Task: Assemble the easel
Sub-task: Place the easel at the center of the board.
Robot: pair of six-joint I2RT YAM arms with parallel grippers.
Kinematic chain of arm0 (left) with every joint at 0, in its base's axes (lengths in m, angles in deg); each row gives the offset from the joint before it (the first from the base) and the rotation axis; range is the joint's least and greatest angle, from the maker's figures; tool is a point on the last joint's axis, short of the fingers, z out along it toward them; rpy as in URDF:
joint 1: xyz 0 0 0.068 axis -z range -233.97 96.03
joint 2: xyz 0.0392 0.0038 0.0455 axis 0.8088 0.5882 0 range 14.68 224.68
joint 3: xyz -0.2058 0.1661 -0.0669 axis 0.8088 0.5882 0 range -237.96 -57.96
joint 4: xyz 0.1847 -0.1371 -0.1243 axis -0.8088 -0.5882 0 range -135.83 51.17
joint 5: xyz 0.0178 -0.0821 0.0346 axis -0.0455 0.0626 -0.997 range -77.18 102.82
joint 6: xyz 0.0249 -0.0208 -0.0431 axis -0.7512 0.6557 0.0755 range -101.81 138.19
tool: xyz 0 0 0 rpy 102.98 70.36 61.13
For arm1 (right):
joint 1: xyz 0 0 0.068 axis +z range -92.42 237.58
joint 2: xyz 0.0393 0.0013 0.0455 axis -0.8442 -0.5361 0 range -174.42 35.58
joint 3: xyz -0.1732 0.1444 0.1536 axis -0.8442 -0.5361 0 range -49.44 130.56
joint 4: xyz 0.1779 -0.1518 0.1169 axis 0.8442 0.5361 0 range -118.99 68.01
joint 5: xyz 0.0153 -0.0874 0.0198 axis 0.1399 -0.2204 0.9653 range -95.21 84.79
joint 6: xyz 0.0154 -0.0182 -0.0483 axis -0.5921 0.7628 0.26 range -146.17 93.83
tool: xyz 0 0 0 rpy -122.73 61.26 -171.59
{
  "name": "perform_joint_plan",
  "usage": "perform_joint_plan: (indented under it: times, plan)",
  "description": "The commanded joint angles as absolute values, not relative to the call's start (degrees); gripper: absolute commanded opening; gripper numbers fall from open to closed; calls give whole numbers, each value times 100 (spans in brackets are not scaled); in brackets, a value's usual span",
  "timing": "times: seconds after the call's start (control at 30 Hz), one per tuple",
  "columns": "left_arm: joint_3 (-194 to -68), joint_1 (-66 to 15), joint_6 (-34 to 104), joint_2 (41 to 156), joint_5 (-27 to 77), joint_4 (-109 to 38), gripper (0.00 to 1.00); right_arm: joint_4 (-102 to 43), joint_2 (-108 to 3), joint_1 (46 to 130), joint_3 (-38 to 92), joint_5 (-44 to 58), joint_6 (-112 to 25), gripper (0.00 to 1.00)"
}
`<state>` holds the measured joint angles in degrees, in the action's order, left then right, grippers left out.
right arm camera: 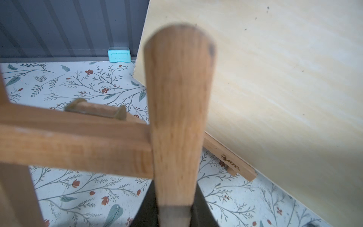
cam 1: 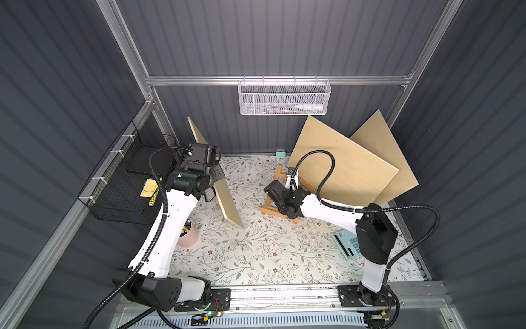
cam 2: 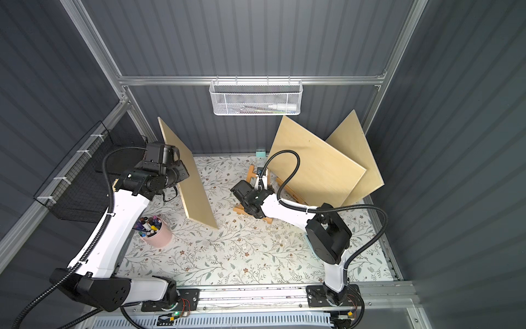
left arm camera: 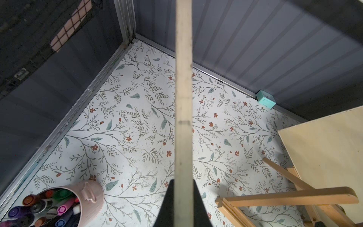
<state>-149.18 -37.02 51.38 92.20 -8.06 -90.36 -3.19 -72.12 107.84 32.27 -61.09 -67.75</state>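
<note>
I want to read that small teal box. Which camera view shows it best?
The right wrist view: the teal box sits square-on and unobstructed. The left wrist view shows it too, at an angle. In both top views it is only a tiny patch beside the leaning board.

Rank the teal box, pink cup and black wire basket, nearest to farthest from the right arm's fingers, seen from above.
From the right fingers, in a top view:
1. Teal box: just behind them, at the back edge.
2. Pink cup: well over to the left, nearer the front.
3. Black wire basket: hanging at the far left.
</note>
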Motion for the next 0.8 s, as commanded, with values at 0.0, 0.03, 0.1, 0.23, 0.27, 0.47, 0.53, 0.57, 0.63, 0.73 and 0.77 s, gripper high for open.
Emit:
perform_joint_plan:
  times: [0.0,0.03,0.1,0.23,0.27,0.47,0.53,0.57,0.63,0.73,0.77]
  plan:
    - [-15210,-3688,5213,8875,-977,-8180,0,108,-7404,10795,2898,-4914,-6592,0]
    - [-15209,-3684,5220,8877,-960,-8188,0,-31,-7373,10778,2822,-4631,-6503,9]
    - [-15209,-3684,5234,8905,-927,-8199,0,-257,-7260,10704,2691,-4131,-6379,33]
    - [-15226,-3684,5239,8973,-869,-8173,0,-333,-6936,10584,2681,-3472,-6095,68]
    - [-15241,-3684,5226,8987,-848,-8164,0,-155,-6800,10576,2654,-3423,-6024,69]
    - [-15301,-3684,5152,9123,-876,-8140,0,48,-5220,10276,1685,-2572,-6214,71]
    - [-15279,-3688,5133,9156,-890,-8073,0,211,-4699,10064,1328,-2389,-6347,70]
    - [-15279,-3685,5124,9173,-893,-8045,0,344,-4543,9911,1211,-2298,-6447,69]
    - [-15309,-3684,5115,9217,-858,-7984,0,549,-4373,9400,974,-1747,-6631,68]
    - [-15472,-3684,5079,9297,-654,-7953,0,414,-4569,8843,743,-916,-6584,65]
    - [-15548,-3684,5071,9314,-595,-7965,0,352,-4699,8794,745,-770,-6523,65]
